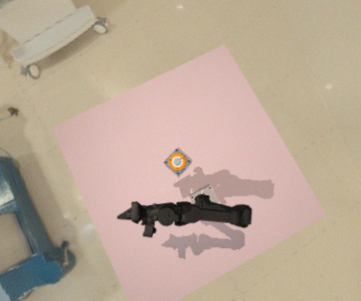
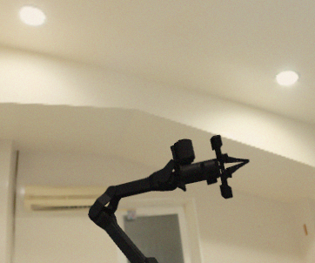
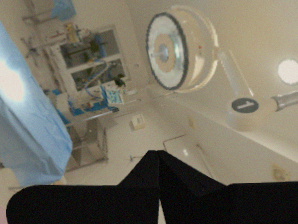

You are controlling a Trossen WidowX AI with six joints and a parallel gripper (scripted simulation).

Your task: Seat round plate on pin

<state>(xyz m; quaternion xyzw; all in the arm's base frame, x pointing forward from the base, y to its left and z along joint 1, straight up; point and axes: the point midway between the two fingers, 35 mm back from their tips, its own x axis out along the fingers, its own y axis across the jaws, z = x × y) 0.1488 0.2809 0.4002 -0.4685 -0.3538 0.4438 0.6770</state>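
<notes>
Black arm, matte finish throughout

The arm (image 1: 199, 213) is seen as a chain of dark, blocky links joined by rounded cylindrical joints, with no cables or markings made out. A pale grey plate (image 1: 205, 191) is seen at its base end. The gripper (image 2: 246, 161) is formed of two black wedge-shaped fingers tapering to a point, mounted on a crossbar with knobbed ends. A stubby cylindrical housing (image 2: 183, 151) is carried above the wrist.

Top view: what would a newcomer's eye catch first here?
The black arm lies stretched across the pink mat, its gripper shut to a point and holding nothing. Just above it, apart from it, sits the small plate with its orange ring on a grey base.
</notes>
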